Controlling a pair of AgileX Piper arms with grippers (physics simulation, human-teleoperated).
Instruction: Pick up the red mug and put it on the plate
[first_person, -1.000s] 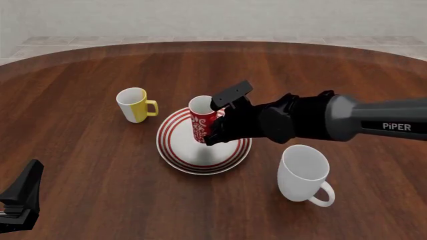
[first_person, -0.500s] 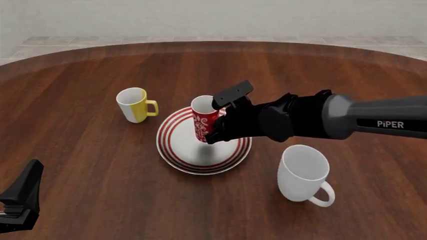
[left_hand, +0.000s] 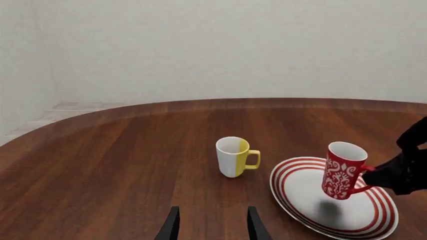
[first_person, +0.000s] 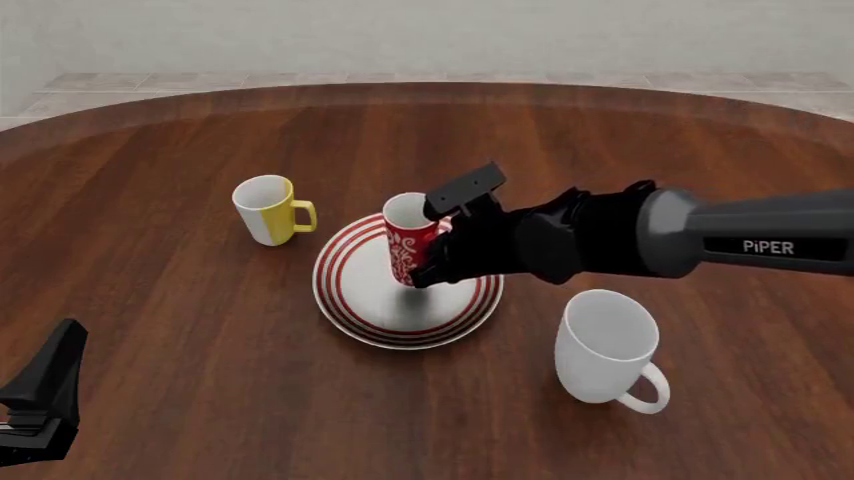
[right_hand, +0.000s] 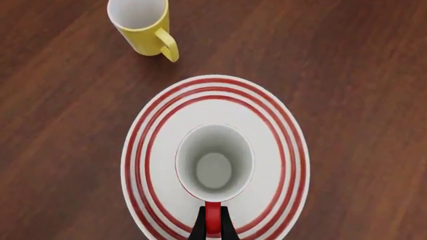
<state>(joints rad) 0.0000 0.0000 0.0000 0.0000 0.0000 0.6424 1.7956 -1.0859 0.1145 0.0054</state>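
Note:
The red mug (first_person: 406, 240), with its white swirl pattern, hangs slightly tilted just above the middle of the plate (first_person: 344, 300), and its shadow falls on the plate. My right gripper (first_person: 441, 248) is shut on the mug's handle. In the right wrist view the fingers (right_hand: 200, 229) pinch the red handle, with the mug (right_hand: 214, 162) over the plate (right_hand: 283, 150). The left wrist view shows the mug (left_hand: 342, 171) held above the plate (left_hand: 291, 199). My left gripper (first_person: 40, 400) is open and empty at the near left, with its fingertips (left_hand: 171, 226) apart.
A yellow-and-white mug (first_person: 271, 210) stands left of the plate, and it also shows in both wrist views (left_hand: 235, 156) (right_hand: 141, 25). A larger plain white mug (first_person: 610, 350) stands near right of the plate, under my right arm. The round wooden table's far edge runs behind them.
My right gripper and the red mug have edged slightly to the right over the plate. The left arm has not moved.

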